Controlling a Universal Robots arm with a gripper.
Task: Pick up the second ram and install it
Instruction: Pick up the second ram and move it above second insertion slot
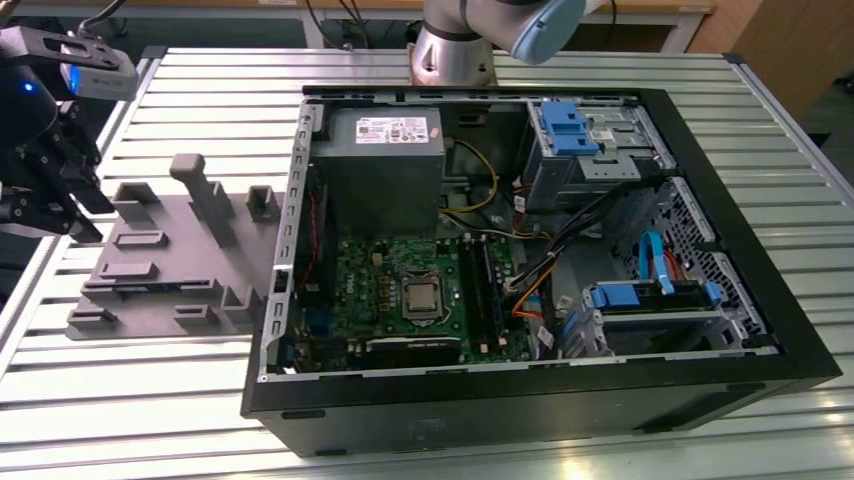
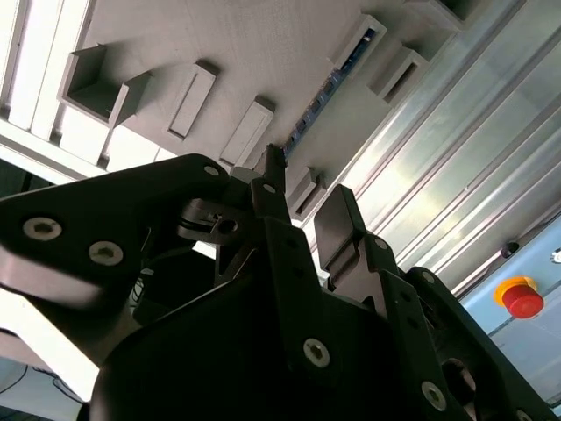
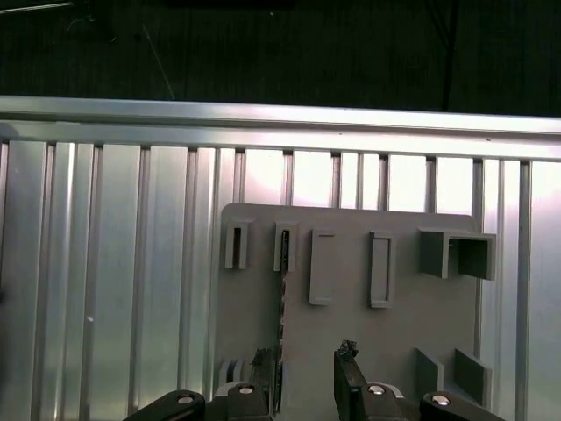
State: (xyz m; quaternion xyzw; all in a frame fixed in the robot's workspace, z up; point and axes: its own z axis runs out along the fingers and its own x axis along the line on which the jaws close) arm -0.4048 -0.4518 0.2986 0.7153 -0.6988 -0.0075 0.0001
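At about nine o'clock in the exterior view, the gripper [image 1: 67, 205] hangs over the grey fixture plate [image 1: 160, 255]. The plate lies on the slatted table [image 1: 147, 400], at nine o'clock from the open computer case [image 1: 534, 405]. In the first wrist view the second ram [image 3: 282, 298] stands on edge in a slot of the plate, between the parted fingers [image 3: 348, 373], which clamp nothing.
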